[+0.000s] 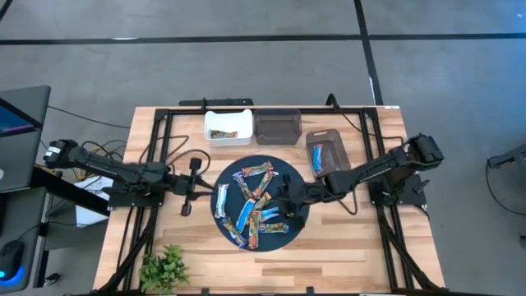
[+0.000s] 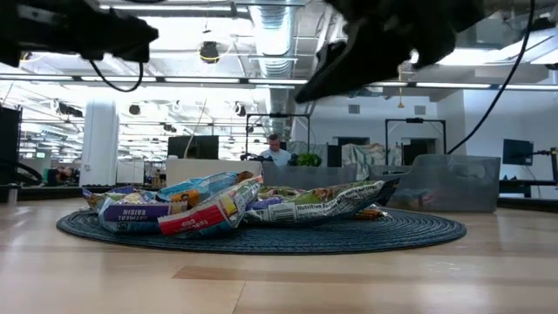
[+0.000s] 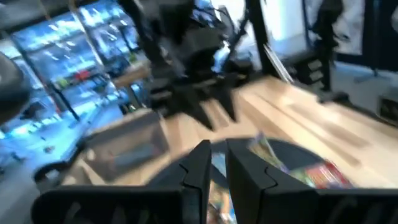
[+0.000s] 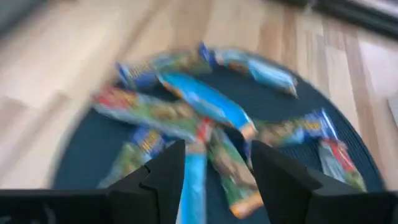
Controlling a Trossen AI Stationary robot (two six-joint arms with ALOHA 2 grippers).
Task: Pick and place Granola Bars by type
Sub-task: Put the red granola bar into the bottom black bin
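Several granola bars (image 1: 253, 205) in blue, orange-red and brown-green wrappers lie in a loose heap on a dark round mat (image 1: 289, 169); the low view shows the bars (image 2: 235, 205) piled flat on the mat (image 2: 392, 231). My right gripper (image 1: 278, 196) hovers open above the mat's right half, and in its wrist view its fingers (image 4: 217, 165) stand over a blue bar (image 4: 205, 102) without touching it. My left gripper (image 1: 205, 186) hangs shut beside the mat's left edge (image 3: 217, 165), holding nothing.
Three bins stand along the far side: a white one (image 1: 228, 127) holding one bar, a dark grey one (image 1: 277, 126), and a clear one (image 1: 326, 152) with a blue bar. A small green plant (image 1: 164, 267) sits at the near left corner. Bare wood lies near the mat.
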